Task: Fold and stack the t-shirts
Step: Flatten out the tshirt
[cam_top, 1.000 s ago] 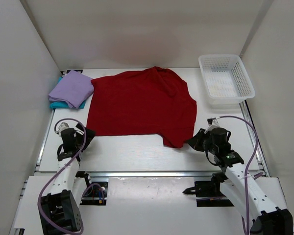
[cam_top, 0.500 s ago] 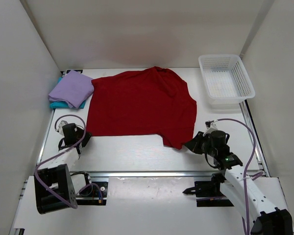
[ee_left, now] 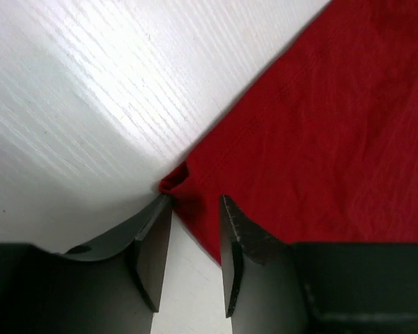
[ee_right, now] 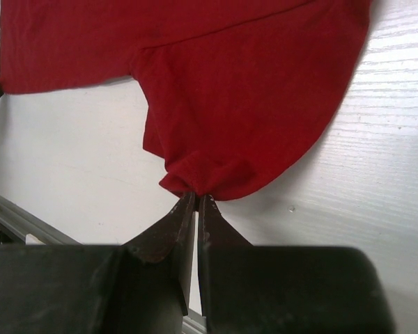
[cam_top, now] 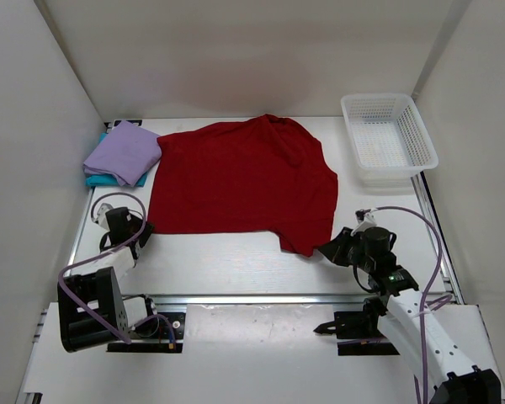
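The dark red t-shirt point(cam_top: 240, 177) lies spread flat on the white table. My left gripper point(cam_top: 143, 231) is at its near left corner. In the left wrist view that gripper point(ee_left: 195, 198) has its jaws narrowed but still apart, with the bunched corner of the dark red t-shirt point(ee_left: 320, 125) between the tips. My right gripper point(cam_top: 330, 248) is shut on the near right edge; in the right wrist view this gripper point(ee_right: 197, 196) pinches a puckered fold of the dark red t-shirt point(ee_right: 244, 90). A folded lavender t-shirt point(cam_top: 124, 150) rests on a teal t-shirt point(cam_top: 101, 178) at the far left.
A white mesh basket point(cam_top: 387, 96) stands at the back right corner. White walls close in the table on the left, back and right. A metal rail point(cam_top: 252, 297) runs along the near edge between the arm bases.
The left gripper's jaws have narrowed from wide open around the shirt's near left corner, and the left arm has lowered and folded back. The right gripper has kept its grip.
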Motion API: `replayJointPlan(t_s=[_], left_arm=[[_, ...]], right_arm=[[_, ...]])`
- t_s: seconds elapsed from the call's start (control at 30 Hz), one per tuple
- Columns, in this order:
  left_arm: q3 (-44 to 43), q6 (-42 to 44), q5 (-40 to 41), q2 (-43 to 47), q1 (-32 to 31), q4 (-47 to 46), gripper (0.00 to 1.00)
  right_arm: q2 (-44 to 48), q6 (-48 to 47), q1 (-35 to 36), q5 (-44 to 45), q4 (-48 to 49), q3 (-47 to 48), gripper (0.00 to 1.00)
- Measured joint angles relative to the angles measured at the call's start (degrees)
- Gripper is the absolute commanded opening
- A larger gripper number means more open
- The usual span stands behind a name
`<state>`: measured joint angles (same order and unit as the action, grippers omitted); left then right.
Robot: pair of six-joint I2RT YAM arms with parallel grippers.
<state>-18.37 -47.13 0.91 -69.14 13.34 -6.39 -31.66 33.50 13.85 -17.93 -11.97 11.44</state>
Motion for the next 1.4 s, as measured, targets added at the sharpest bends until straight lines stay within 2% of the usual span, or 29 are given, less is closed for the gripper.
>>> replayJointPlan(t_s=[0.03,0.1,0.13,0.17,0.2,0.33,0.47,0.67,0.83,1.03,1.3,1.4], left_arm=[[0.0,0.0,0.1,0.1,0.0,-0.5,0.44],[0.0,-0.2,0.1,0.1,0.2,-1.3,0.19],[0.0,-0.2,-0.1,0.0,0.5,-1.7,0.13],[0.0,-0.1,-0.3,-0.3,0.7,-2.0,0.02],[0.0,-0.1,-0.6,-0.7,1.1,-2.3,0.0],[-0.4,0.4,-1.3,-0.8,1.5,-1.7,0.0],[-2.4,1.3,-2.1,3.3,1.1,0.2,0.0],[-7.9,4.1,-4.6,11.9,0.6,3.4,0.0],[-15.2,5.5,-9.3,13.1,-1.9,6.9,0.0],[-28.1,5.8,-15.7,14.7,-6.6,12.4,0.0],[-48.2,4.2,-22.8,16.7,-4.6,15.8,0.0],[-53.8,3.6,-23.9,14.6,-3.7,15.8,0.0]], right_arm=[[0.0,0.0,0.0,0.1,-0.3,0.0,0.0],[0.3,0.1,-0.3,0.1,-0.9,0.0,0.0],[0.4,0.0,-0.6,0.1,-1.2,0.0,0.0],[0.6,0.0,-0.9,0.1,-1.5,0.0,0.01],[0.7,0.0,-1.3,0.1,-2.1,0.2,0.01],[1.2,0.0,-2.0,0.6,-5.1,2.2,0.0],[2.4,-0.2,-2.5,1.2,-9.3,6.6,0.01],[3.5,-3.0,-4.7,3.5,-16.0,17.7,0.0],[0.9,-6.4,-4.4,7.5,-21.4,29.3,0.0],[-7.2,-10.5,2.1,15.7,-28.7,53.9,0.0],[-20.5,-16.4,10.1,24.5,-36.5,92.7,0.0],[-24.3,-19.8,16.5,29.9,-33.7,99.8,0.0]])
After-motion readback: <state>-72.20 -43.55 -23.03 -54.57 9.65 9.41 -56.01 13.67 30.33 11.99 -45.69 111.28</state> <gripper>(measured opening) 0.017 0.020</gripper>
